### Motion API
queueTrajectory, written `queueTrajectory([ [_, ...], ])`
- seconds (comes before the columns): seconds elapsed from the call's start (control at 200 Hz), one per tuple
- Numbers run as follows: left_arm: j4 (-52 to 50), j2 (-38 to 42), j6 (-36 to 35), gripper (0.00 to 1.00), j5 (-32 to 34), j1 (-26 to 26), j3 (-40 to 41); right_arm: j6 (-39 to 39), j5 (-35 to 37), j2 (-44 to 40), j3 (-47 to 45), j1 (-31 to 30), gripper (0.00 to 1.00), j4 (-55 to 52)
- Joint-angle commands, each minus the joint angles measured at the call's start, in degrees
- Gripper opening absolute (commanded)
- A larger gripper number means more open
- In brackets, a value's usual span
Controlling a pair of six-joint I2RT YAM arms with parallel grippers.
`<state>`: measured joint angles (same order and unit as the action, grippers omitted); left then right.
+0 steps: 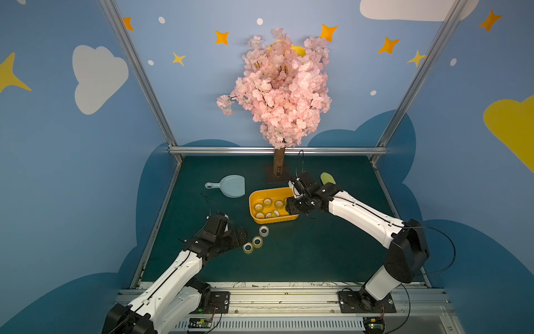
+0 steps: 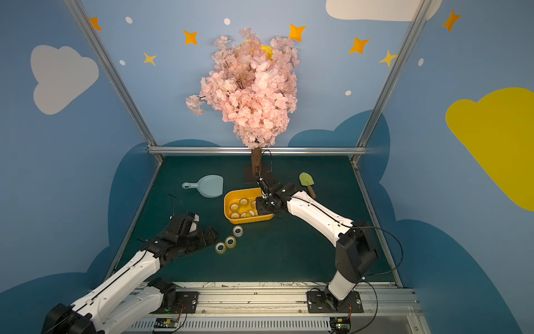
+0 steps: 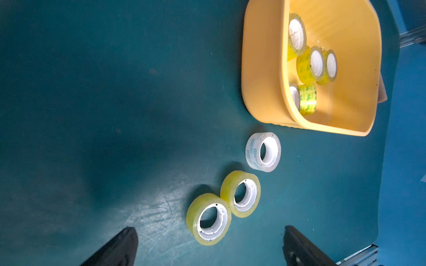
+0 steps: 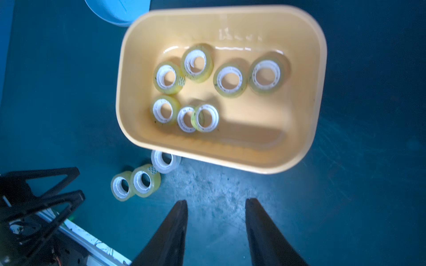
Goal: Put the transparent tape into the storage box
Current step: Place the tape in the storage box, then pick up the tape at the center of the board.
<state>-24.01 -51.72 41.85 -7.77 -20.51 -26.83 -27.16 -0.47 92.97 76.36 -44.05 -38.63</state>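
Both pairs of jaws stand apart, empty. Three tape rolls [image 3: 240, 194], glossy rings with white cores, lie flat, holes up. They run diagonally from just ahead of the left gripper [image 3: 208, 228] toward the box [image 4: 265, 119]. The box is smooth orange plastic, its long axis along the table [image 1: 318, 260] back edge, with seven rolls inside. The right gripper [image 4: 216, 200] hangs by its right end.
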Motion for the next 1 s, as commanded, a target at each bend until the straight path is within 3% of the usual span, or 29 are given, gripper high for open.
queueTrajectory([
  [0.0, -1.5, 1.1, 0.6, 1.00, -0.9, 0.0, 0.3, -2.5, -2.3, -4.2, -7.1, -0.9, 0.47, 6.8],
  [0.215, -2.2, 2.5, 1.5, 1.00, -1.1, 0.1, 1.3, -7.5, -2.5, -8.2, -18.1, -4.5, 0.46, 13.6],
  [0.381, -2.3, 3.6, 2.3, 1.00, -1.2, 0.1, 1.4, -10.6, -3.1, -5.4, -20.7, -7.5, 0.46, 16.4],
  [0.666, -1.1, 1.6, 3.8, 1.00, -1.6, 0.0, 1.8, -12.2, -2.8, 6.3, -13.3, -12.5, 0.43, 14.4],
  [0.991, -1.6, 0.0, 3.0, 1.00, 5.0, 1.1, 1.3, -12.3, -1.3, 16.8, -1.5, -15.3, 0.42, 7.2],
])
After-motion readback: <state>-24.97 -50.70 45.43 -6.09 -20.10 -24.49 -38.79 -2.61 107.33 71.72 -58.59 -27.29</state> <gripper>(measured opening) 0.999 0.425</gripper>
